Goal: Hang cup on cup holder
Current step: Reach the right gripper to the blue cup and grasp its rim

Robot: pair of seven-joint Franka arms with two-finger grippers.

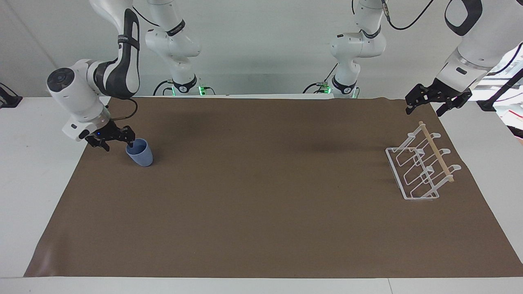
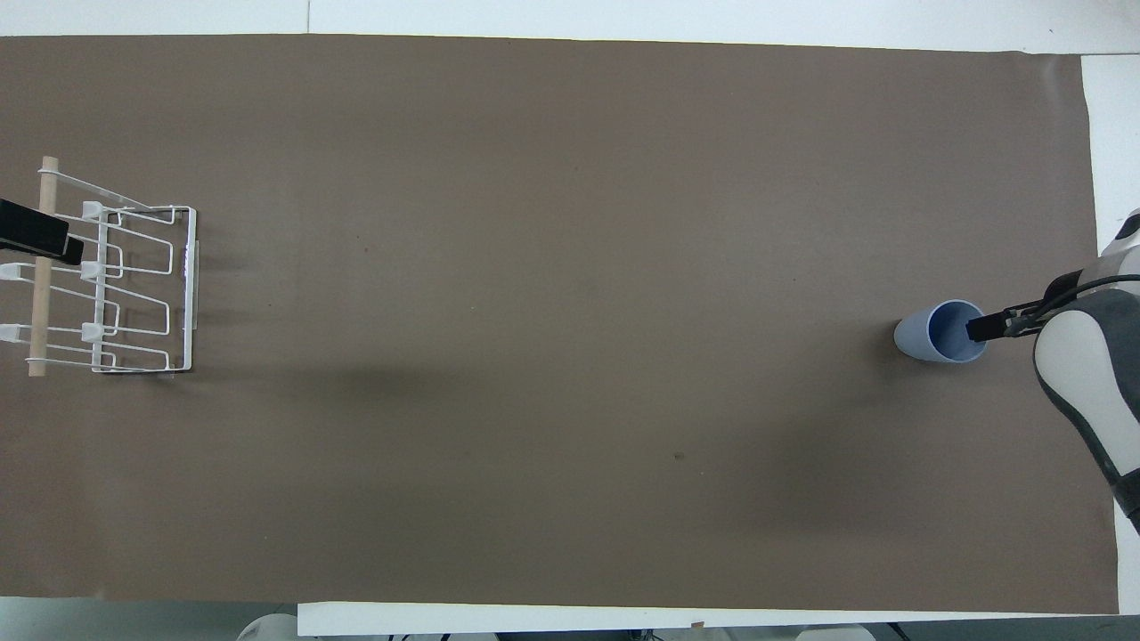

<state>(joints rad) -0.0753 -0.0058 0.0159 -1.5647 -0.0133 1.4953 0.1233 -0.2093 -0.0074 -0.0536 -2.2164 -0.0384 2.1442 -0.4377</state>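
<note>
2 arms stand at the worktop [image 1: 24, 163], which carries a brown mat [image 1: 261, 212]. We find the cup [image 1: 140, 153] upright on the mat at the right arm's end of the worktop, its mouth facing up. The right gripper [image 1: 116, 140] is down at the cup's rim: 1 finger reaches over the rim into the mouth, as the overhead view confirms [image 2: 980, 328], while the other sits outside the wall on the side toward the worktop's edge. We judge its fingers to be apart, straddling the wall, and we cannot tell that they have clamped it; the cup rests on the mat.

We find the cup holder [image 1: 421, 167] on the mat at the left arm's end of the worktop, well apart from the cup, its wooden rod [image 1: 436, 152] running across the top of the prongs. The left gripper [image 1: 427, 107] hangs in the air high above the cup holder, clear of it, its fingers spread wide and holding nothing. We note this arm as waiting.
</note>
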